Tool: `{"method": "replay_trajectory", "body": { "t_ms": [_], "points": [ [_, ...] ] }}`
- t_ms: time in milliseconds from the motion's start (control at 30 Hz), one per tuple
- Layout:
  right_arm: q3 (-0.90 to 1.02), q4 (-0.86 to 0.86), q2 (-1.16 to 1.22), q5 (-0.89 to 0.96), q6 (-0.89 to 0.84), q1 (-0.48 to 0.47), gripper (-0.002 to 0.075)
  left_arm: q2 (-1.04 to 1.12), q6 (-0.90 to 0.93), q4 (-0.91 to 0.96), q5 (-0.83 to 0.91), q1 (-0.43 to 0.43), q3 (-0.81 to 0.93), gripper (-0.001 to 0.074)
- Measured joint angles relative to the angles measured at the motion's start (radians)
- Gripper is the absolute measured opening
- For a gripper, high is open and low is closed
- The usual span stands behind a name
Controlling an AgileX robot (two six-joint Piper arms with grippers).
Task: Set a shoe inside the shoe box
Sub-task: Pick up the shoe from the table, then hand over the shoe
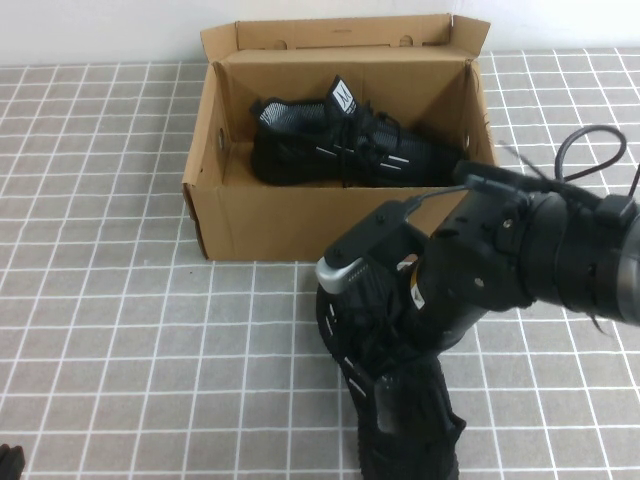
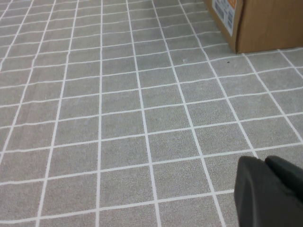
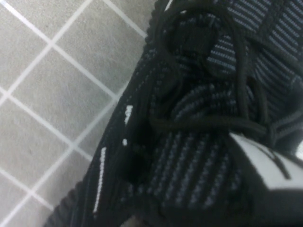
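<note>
- The worktop [image 1: 100,330] is covered with a grey cloth marked in a white grid, and everything seen rests on it.
- The box [image 1: 260,225], of brown cardboard, is set at the far middle of the worktop with its lid flap raised at the back; one of its corners, bearing a printed label, is seen in the left wrist view [image 2: 251,23].
- The right arm [image 1: 560,255] is reached in from the right edge and is bent down over the near middle of the worktop, just in front of the box.
- A second shoe [image 1: 350,145], black with white dashes, is set on its sole inside the box, its white-marked tongue tab pointed towards the back wall.
- The shoe [image 1: 400,430] is placed on the worktop in front of the box, outside it, running towards the near edge; its knit upper, laces and tongue tab fill the right wrist view [image 3: 199,142].
- The right gripper [image 1: 375,330] is lowered onto the shoe, and its fingers are closed to their narrowest on it; the exact part pinched is hidden by the arm.
- The left gripper [image 2: 270,194] is held low over bare worktop, well apart from the box, with its fingers pressed together on nothing.
</note>
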Motion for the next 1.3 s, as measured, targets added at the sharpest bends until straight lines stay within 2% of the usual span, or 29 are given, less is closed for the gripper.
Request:
{"method": "replay_trajectory", "body": {
  "t_ms": [400, 600, 867, 967, 1067, 1200, 1300],
  "points": [
    [-0.076, 0.039, -0.234, 0.272, -0.172, 0.0, -0.0003, 0.0, 0.0, 0.0, 0.0, 0.0, 0.0, -0.0001],
    [-0.087, 0.03, -0.362, 0.274, -0.25, 0.0, -0.0003, 0.0, 0.0, 0.0, 0.0, 0.0, 0.0, -0.0001],
    [-0.087, 0.034, -0.404, 0.27, -0.485, 0.0, -0.0003, 0.0, 0.0, 0.0, 0.0, 0.0, 0.0, -0.0001],
    [-0.087, 0.046, -0.404, 0.251, -0.604, 0.0, -0.0003, 0.0, 0.0, 0.0, 0.0, 0.0, 0.0, -0.0001],
    [-0.087, 0.092, -0.404, 0.228, -0.812, 0.0, -0.0003, 0.0, 0.0, 0.0, 0.0, 0.0, 0.0, -0.0001],
    [-0.087, 0.219, -0.404, 0.189, -1.102, 0.0, -0.0003, 0.0, 0.0, 0.0, 0.0, 0.0, 0.0, -0.0001],
    [-0.087, 0.325, -0.404, 0.18, -1.235, 0.0, -0.0003, 0.0, 0.0, 0.0, 0.0, 0.0, 0.0, -0.0001]
  ]
}}
